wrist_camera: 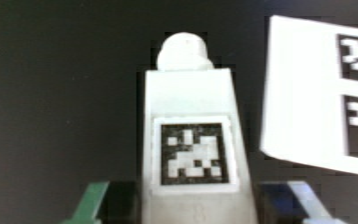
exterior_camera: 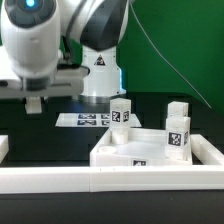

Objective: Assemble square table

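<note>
The square table's white slab [exterior_camera: 122,152] lies right of centre in the exterior view, rim up. Three white tagged legs stand upright on it: one at the back left [exterior_camera: 120,112], one at the back right [exterior_camera: 178,110] and one nearer the front [exterior_camera: 177,138]. My gripper [exterior_camera: 35,98] hangs above the black table top at the exterior view's left, apart from the slab, shut on another white leg [exterior_camera: 35,104]. In the wrist view this leg [wrist_camera: 194,110] runs out from between the green finger [wrist_camera: 98,200] and the blue finger [wrist_camera: 304,200] of my gripper [wrist_camera: 197,203], tag up, rounded peg end pointing away.
The marker board [exterior_camera: 88,120] lies flat behind the slab, below the arm's base, and shows as a white edge in the wrist view [wrist_camera: 327,90]. A long white border rail [exterior_camera: 100,180] runs along the front.
</note>
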Controlling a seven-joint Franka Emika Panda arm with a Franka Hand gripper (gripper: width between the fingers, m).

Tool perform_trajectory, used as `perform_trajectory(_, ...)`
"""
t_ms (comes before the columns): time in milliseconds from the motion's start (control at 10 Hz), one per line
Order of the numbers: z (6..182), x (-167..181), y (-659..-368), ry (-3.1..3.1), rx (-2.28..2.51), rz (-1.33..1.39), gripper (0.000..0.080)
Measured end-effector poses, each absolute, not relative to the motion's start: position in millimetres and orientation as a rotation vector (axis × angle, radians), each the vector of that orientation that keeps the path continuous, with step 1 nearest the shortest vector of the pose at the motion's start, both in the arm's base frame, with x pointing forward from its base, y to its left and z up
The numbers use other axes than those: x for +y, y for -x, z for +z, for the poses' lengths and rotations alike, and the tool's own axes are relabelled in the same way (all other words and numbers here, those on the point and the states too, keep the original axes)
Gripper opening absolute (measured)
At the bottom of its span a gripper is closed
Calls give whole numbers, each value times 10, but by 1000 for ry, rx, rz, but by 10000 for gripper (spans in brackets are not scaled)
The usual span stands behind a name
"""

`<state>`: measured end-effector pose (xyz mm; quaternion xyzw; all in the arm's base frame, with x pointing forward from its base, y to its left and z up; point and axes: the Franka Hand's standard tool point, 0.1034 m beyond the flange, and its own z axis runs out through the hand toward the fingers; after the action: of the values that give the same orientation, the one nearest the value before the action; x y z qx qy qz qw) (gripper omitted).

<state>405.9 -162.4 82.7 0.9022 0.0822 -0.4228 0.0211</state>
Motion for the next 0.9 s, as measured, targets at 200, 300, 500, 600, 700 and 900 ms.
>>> perform_trajectory(200, 1130, -1572, -4290, -2832, 238, -1254, 290)
perform_trajectory(300, 1089, -1585, -4252, -2834, 236, -1252, 290)
perform_trajectory(500, 1040, -1614, -4340, -2872, 260, -1135, 290)
perform_trajectory(600, 1052, -1603, -4374, -2915, 267, -1017, 290)
perform_trajectory(700, 1087, -1524, -4452, -2964, 262, -911, 290)
perform_trajectory(900, 1157, -1446, -4668, -3001, 291, -690, 290)
